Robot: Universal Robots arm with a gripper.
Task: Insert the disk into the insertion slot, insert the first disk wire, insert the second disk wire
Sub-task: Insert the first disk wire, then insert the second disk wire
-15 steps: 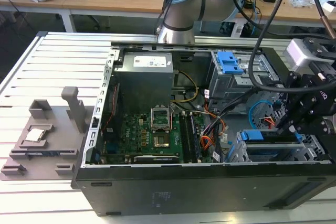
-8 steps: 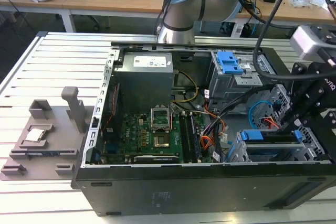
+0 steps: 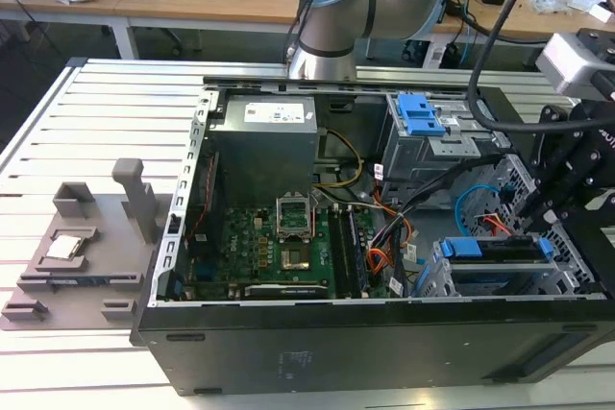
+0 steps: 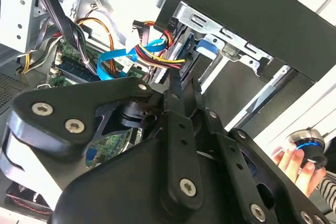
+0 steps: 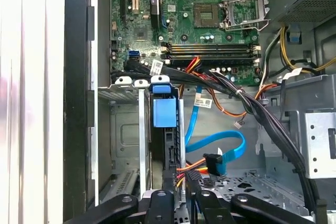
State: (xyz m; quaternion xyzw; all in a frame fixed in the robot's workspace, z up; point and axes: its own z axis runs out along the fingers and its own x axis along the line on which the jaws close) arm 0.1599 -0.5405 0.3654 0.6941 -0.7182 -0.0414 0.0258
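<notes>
Slatted table (image 3: 96,103) in exterior view; second wrist view catches a hand (image 4: 291,165).

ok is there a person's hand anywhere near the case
Yes, in the second wrist view a hand rests on a blue-ringed knob.

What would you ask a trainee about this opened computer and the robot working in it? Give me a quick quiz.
1. True or false: the disk sits in the insertion slot.
2. The disk's plastic carrier is: A red, B blue, C green.
3. Fill in: the pincer is at the exterior view's ____ end of the case.

Key: 1 true; 2 B; 3 right.
</notes>
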